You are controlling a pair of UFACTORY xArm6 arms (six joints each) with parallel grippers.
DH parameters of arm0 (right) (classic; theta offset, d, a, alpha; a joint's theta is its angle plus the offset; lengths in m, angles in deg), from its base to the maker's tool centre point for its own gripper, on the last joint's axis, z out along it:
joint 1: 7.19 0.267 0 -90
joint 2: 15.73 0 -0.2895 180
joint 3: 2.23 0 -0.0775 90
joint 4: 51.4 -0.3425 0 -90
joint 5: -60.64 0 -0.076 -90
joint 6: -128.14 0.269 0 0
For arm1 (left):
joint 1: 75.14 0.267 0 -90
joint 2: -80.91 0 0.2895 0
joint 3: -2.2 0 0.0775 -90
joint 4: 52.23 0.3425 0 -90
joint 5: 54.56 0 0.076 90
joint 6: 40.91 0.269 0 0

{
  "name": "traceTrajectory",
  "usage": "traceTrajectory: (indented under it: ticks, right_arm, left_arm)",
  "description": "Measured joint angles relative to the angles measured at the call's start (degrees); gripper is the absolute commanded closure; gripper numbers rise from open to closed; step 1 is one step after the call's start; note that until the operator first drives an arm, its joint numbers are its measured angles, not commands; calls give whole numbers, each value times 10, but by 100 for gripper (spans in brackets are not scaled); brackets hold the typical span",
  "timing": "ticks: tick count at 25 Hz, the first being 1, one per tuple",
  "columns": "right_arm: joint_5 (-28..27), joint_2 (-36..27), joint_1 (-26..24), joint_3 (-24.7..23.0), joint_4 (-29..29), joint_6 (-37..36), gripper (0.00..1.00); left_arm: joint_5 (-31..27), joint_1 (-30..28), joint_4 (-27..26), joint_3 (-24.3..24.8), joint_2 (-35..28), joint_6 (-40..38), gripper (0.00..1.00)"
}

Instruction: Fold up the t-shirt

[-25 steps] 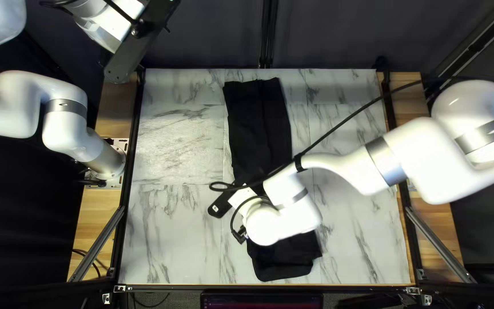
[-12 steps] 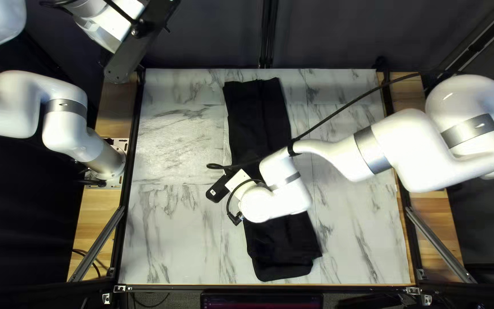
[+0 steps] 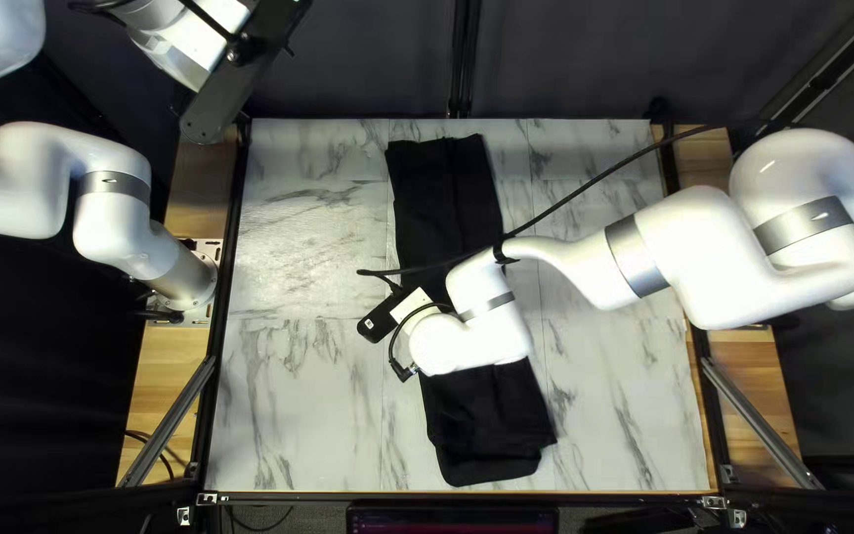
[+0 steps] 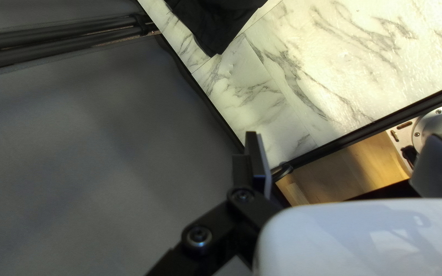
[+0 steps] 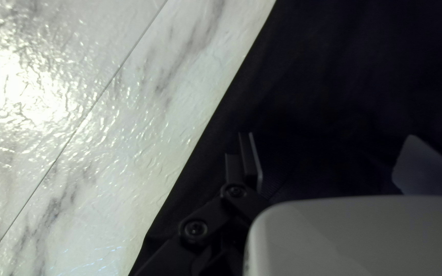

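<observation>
Easing toward table's far edge (image 3: 318, 122), right tool (image 3: 413, 307) (fingers (image 5: 250, 159) apart) over t-shirt (image 3: 447, 208).

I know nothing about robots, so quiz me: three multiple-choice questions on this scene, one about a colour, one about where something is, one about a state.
1. What is the main colour of the left arm and right arm?
A) Red
B) Green
C) White

2. Where is the black cloth?
A) Draped over the left arm
B) On the marbled table, partly beneath the right arm
C) Wrapped around the left arm's base

3. How do the right arm's jaws stand?
A) Spread apart
B) Pressed together
C) Clamped on a cup

Answers:
1. C: the top left view shows both with white casings.
2. B: the same view shows it spread over the table, the right arm crossing over it.
3. A: the right wrist view shows a wide gap between them.
</observation>
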Motion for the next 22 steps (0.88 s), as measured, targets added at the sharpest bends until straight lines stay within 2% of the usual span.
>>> traceTrajectory:
  ticks: [7,13,22]
  right_arm:
    - [4,7,-3,-2,11,-3,0]
    - [-62,26,1,43,15,-17,0]
    - [-78,-20,-3,-13,15,-20,0]
  left_arm:
    - [0,0,0,0,0,0,0]
    - [0,0,0,0,0,0,0]
    - [0,0,0,0,0,0,0]
